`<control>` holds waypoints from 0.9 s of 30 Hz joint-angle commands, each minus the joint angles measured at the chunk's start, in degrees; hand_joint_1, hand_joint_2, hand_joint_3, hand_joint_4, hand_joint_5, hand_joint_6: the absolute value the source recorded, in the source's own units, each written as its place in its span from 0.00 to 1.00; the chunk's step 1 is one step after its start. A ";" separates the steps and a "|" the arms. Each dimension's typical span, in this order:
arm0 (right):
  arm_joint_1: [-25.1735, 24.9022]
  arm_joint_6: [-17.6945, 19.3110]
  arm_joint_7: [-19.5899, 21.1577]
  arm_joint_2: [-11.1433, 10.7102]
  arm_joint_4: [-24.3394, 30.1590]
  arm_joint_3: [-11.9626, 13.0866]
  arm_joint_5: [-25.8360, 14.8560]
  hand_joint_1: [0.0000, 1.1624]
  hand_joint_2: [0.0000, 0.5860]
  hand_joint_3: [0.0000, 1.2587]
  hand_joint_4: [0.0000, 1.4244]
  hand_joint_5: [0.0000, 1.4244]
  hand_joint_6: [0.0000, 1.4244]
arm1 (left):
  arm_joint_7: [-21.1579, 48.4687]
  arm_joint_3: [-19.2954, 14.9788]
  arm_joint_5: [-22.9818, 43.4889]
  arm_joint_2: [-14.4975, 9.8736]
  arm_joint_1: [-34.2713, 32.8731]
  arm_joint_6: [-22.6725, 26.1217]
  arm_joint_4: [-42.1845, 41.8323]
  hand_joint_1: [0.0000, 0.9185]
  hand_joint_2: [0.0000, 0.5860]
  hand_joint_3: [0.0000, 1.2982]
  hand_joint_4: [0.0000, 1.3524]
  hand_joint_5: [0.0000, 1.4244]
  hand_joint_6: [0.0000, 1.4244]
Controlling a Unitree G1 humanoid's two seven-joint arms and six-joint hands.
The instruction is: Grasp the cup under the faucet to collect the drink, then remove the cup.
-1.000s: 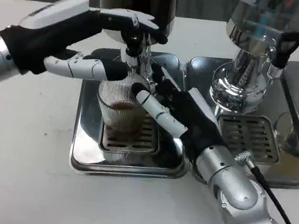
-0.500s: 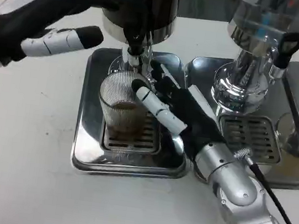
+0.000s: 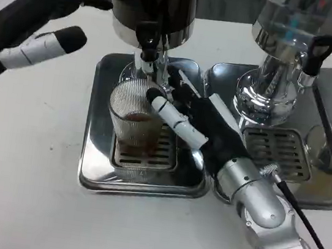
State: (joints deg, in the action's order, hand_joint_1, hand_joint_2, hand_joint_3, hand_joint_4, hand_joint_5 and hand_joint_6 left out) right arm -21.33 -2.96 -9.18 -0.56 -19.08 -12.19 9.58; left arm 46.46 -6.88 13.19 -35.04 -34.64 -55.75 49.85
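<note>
**Right hand on the cup under the faucet, left hand raised and empty**

A ribbed clear cup (image 3: pixel 134 120) stands upright on the slotted grate of a steel drip tray (image 3: pixel 94 170), directly below the faucet (image 3: pixel 148 51) of a dark drink dispenser (image 3: pixel 153 2). A brown drink fills the lower part of the cup.

The right hand (image 3: pixel 193 125) reaches in from the lower right and holds its open fingers at the cup's right side. One white finger lies across the cup near its rim, and the black fingers curl behind it, close to the faucet. The hand does not yet grip the cup, which rests on the grate.

The left hand (image 3: pixel 41 23) is up at the left of the dispenser, apart from the cup and the tray. Its fingers are spread, with one stretched toward the dispenser's body near the top and another pointing right below it. It holds nothing.

To the right on the white desk (image 3: pixel 19 159) stands a second dispenser (image 3: pixel 288 49) with a shiny chrome base, over its own drip tray (image 3: pixel 285 160).
</note>
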 commanded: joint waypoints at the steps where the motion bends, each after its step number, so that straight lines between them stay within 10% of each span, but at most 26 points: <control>1: -0.83 2.18 0.02 -0.13 -1.69 0.20 -0.29 0.24 0.41 0.00 0.00 0.00 0.00 | 0.47 -2.16 1.52 -1.60 3.16 1.50 -2.41 0.00 0.16 0.24 0.13 0.10 0.16; 27: -5.20 10.98 -3.94 -0.53 -15.37 -0.24 -0.72 0.38 0.36 0.00 0.00 0.00 0.00 | -0.21 -8.62 2.69 -3.63 13.27 6.05 -7.44 0.00 0.17 0.29 0.16 0.11 0.17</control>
State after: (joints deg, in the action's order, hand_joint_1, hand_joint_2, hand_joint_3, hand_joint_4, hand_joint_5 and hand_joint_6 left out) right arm -25.64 6.78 -12.33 -1.17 -32.54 -12.63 9.50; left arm 46.52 -15.02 15.59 -37.80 -22.16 -50.17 43.24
